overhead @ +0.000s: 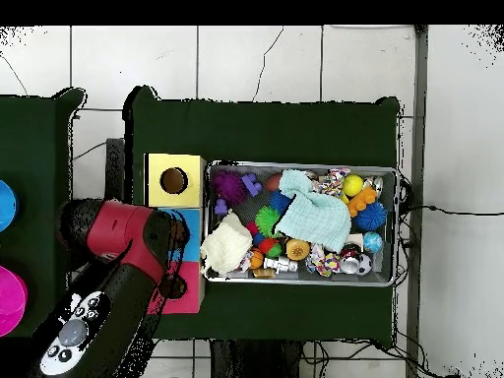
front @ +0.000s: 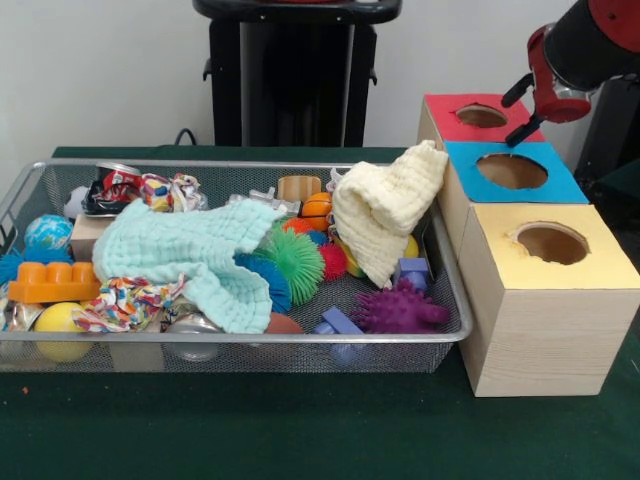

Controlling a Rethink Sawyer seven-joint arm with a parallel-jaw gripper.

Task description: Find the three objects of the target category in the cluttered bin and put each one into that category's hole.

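The bin (front: 455, 335) is set on the green table (front: 300, 430), touching the boxes (front: 545, 310), crammed with toys. A mint cloth (front: 190, 255) and cream cloth (front: 385, 205) are draped inside. The gripper (front: 520, 110) is held above the red box (front: 450, 120); its fingers are wide open.

Light: even, bright indoor, no hard glare | Shadows: soft — under the yellow-topped box (front: 545, 320) and the bin (front: 235, 352) rim on the green table cloth (front: 300, 430) | Focus: front view slightly soft throughout | Overhead: floor tiles (overhead: 256, 59) bright — near washed out.
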